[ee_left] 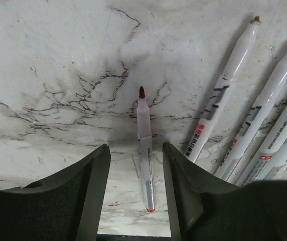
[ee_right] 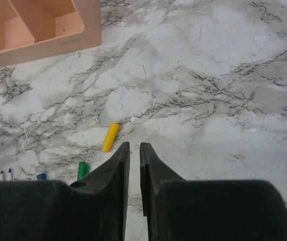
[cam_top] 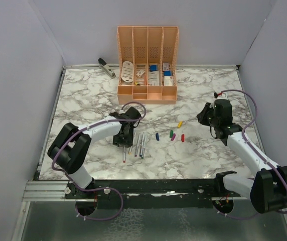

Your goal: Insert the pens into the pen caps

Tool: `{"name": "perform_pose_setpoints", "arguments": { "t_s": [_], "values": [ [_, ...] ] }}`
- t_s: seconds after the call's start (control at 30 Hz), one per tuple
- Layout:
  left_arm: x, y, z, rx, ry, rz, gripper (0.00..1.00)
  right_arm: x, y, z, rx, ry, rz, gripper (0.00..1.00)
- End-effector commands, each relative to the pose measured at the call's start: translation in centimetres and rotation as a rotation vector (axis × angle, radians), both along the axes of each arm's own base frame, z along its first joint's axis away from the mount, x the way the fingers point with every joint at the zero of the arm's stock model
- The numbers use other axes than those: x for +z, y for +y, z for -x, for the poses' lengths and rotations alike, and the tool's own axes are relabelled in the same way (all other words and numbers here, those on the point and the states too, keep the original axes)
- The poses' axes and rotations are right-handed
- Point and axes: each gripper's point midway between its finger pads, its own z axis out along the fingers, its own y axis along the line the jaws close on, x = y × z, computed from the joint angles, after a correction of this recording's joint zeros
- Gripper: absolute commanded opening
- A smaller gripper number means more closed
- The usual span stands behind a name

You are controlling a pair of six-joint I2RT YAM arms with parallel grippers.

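Straddling the red-tipped pen (ee_left: 143, 125) off-centre w/ jaws spread, left gripper (ee_left: 136, 146) is placed so the pen may be gripped; right gripper (ee_right: 134, 146) is pressed together, empty.

The pens (cam_top: 139, 144) are laid on the table (cam_top: 93, 95), with the pen caps (cam_top: 171, 134) at their right and the rack (cam_top: 147, 63) behind.

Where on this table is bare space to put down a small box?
Free: the marble between stapler and left arm; also right of the organizer, behind the right gripper. Crowded: the middle, with pens and caps.
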Motion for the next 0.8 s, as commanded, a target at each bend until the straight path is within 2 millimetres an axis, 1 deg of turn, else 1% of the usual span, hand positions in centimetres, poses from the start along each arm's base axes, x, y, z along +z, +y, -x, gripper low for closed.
{"name": "perform_pose_setpoints", "arguments": {
  "t_s": [0.0,0.17,0.27,0.37,0.47,0.77],
  "values": [
    [0.0,-0.4,1.7,-0.022,0.041,0.057,0.48,1.6,0.6,-0.8,0.025,-0.033,-0.02,0.15],
    [-0.2,-0.6,4.1,-0.013,0.106,0.118,0.42,1.5,0.6,-0.6,0.021,-0.03,-0.021,0.15],
    [-0.1,-0.5,5.1,0.002,0.122,0.144,0.39,1.4,0.5,-0.4,0.018,-0.026,-0.019,0.15],
    [-0.3,-0.1,4.9,0.007,0.11,0.121,0.38,1.0,0.5,-0.2,0.016,-0.021,-0.021,0.15],
    [-0.5,-0.2,4.4,0.007,0.107,0.105,0.38,0.8,0.7,-0.2,0.023,-0.015,-0.029,0.15],
    [-1.2,-0.4,3.7,-0.007,0.127,0.076,0.38,1.3,0.5,-0.2,0.018,-0.033,-0.021,0.15]
  ]
}}
